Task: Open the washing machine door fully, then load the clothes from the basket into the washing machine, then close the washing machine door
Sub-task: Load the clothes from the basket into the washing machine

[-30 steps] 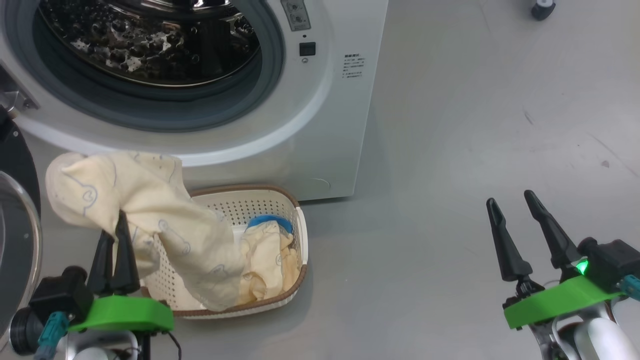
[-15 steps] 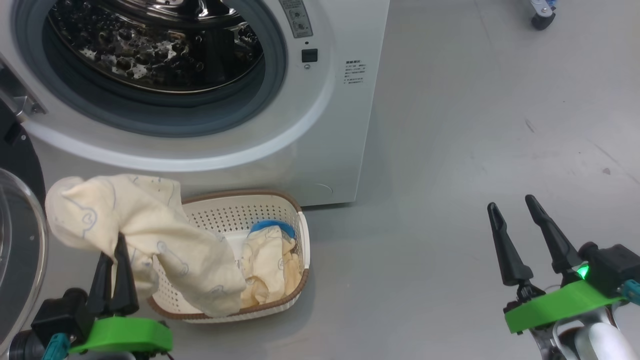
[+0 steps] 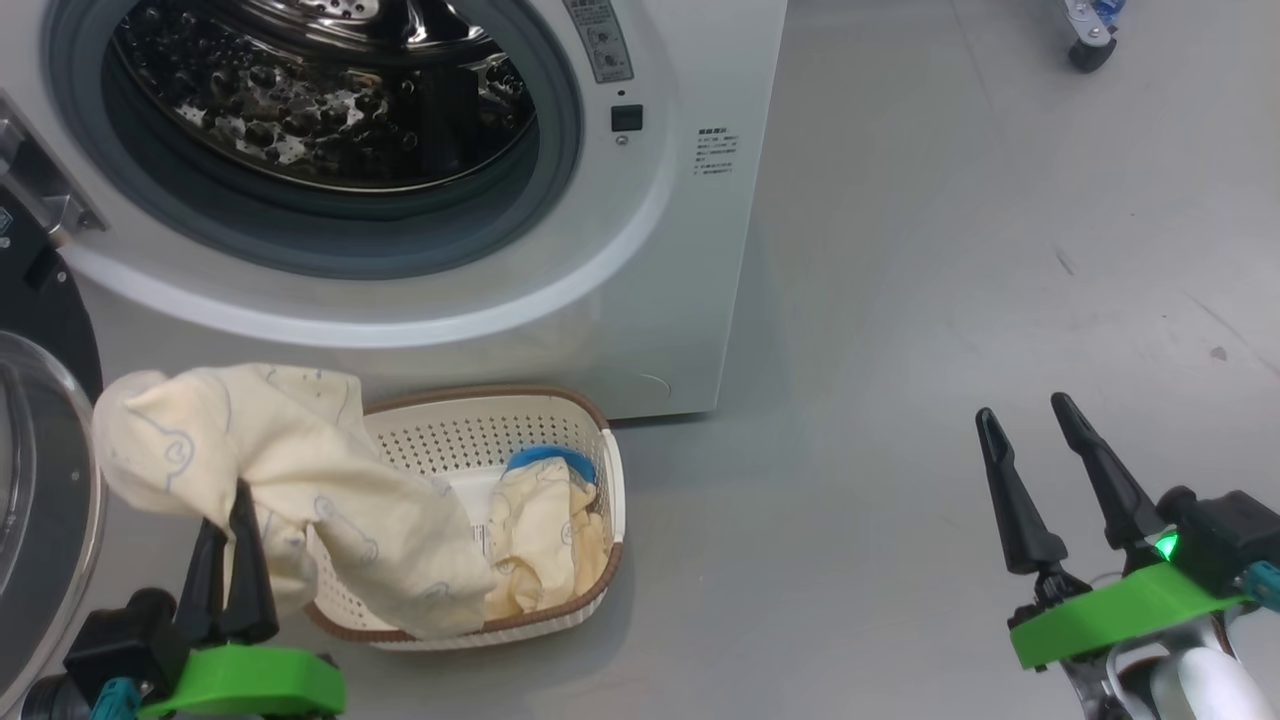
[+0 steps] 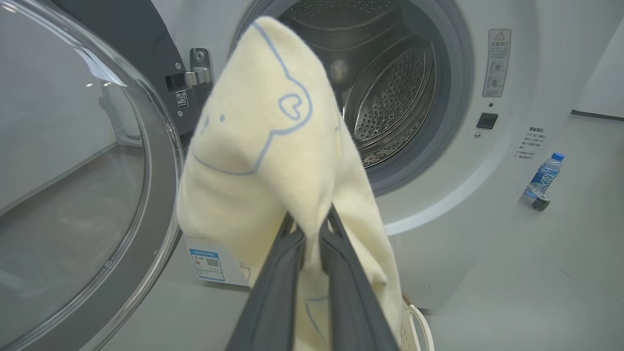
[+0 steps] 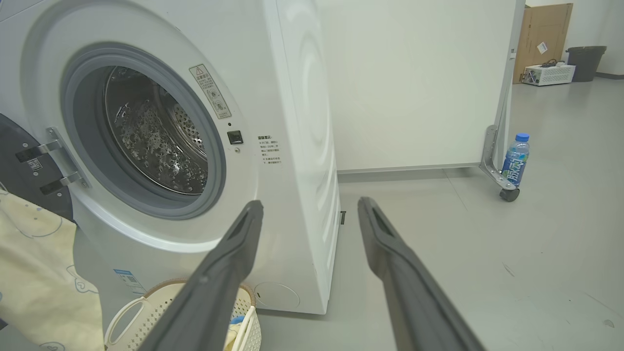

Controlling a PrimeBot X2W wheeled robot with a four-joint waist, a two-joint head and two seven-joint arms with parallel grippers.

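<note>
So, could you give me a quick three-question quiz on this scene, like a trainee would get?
1. True or false: the washing machine door stands open.
2. What do the left jaws pinch? A) a water bottle B) the cream bear-print garment C) a door hinge
3. Short answer: where does the blue-trimmed garment lie?
Key: 1 true; 2 B; 3 in the basket.

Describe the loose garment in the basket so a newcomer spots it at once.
Find the white washing machine; the perforated basket stands on the floor before it. At its right end lies a crumpled cream garment, the one showing bright blue trim.
</note>
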